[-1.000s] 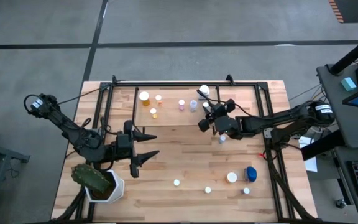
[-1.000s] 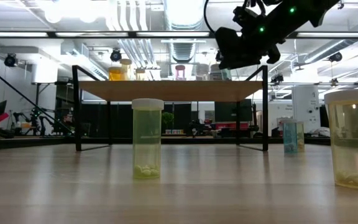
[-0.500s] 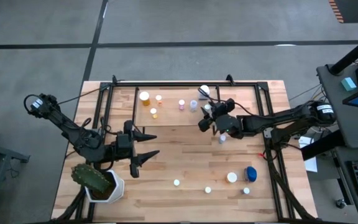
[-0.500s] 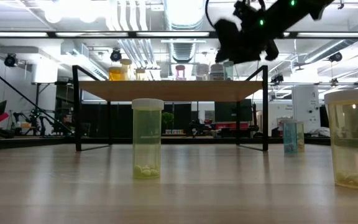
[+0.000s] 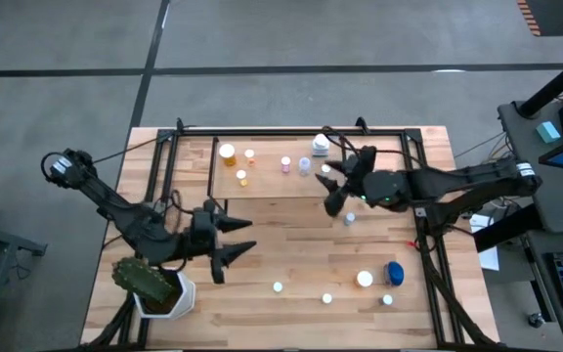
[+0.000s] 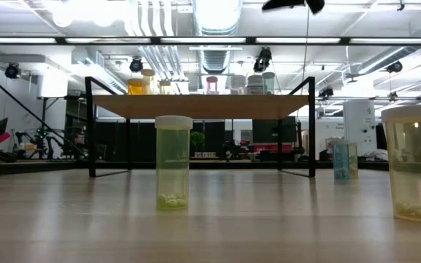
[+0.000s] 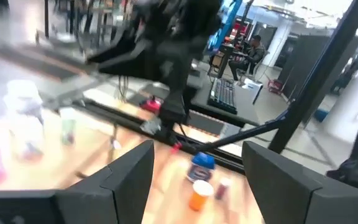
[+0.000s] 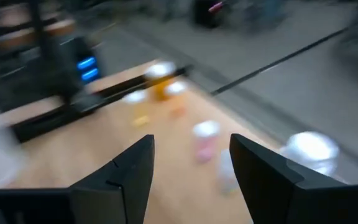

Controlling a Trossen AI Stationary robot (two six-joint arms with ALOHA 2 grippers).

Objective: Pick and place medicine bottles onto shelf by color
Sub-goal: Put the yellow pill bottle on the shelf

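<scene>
Medicine bottles (image 6: 174, 162) upright, caps up

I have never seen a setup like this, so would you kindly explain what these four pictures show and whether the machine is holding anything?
It is a robot with two dark arms at a wooden table. One camera looks straight down, one sits at tabletop height, and one rides on each wrist. From above, the left gripper hovers open near a potted cactus. The right gripper is open over the shelf, a low wooden board on black legs. Neither holds anything. Small medicine bottles stand in a row on the shelf, orange ones at one end. More bottles wait on the table, including a wider blue one. The low camera sees a yellowish bottle close up.
</scene>
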